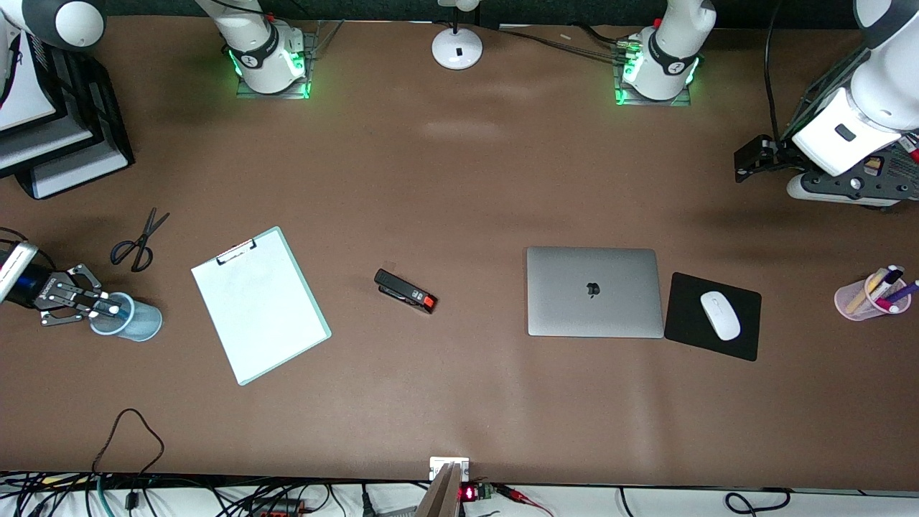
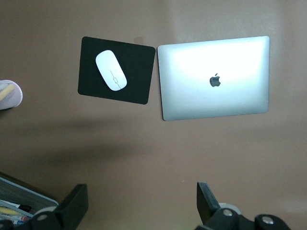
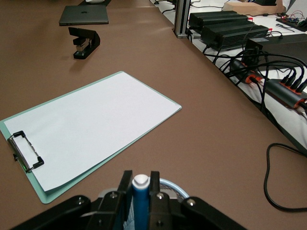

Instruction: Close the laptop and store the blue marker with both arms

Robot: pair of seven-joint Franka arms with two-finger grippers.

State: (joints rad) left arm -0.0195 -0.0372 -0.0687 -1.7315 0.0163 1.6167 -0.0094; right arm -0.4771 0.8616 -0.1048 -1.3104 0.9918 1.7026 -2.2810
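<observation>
The silver-grey laptop (image 1: 592, 291) lies closed on the table with its apple logo up; it also shows in the left wrist view (image 2: 213, 79) and far off in the right wrist view (image 3: 84, 15). My right gripper (image 1: 97, 304) is at the right arm's end of the table, shut on the blue marker (image 1: 115, 310). It holds the marker over the mouth of a pale blue cup (image 1: 136, 323). In the right wrist view the marker (image 3: 140, 194) sits between the fingers, whitish end outward, with the cup rim (image 3: 169, 184) under it. My left gripper (image 1: 739, 165) is open and empty, raised over bare table (image 2: 142, 203).
A black mouse pad (image 1: 693, 327) with a white mouse (image 1: 719, 314) lies beside the laptop. A pink cup of pens (image 1: 872, 294) stands toward the left arm's end. A clipboard (image 1: 260, 305), black stapler (image 1: 406, 291) and scissors (image 1: 136, 240) lie toward the right arm's end.
</observation>
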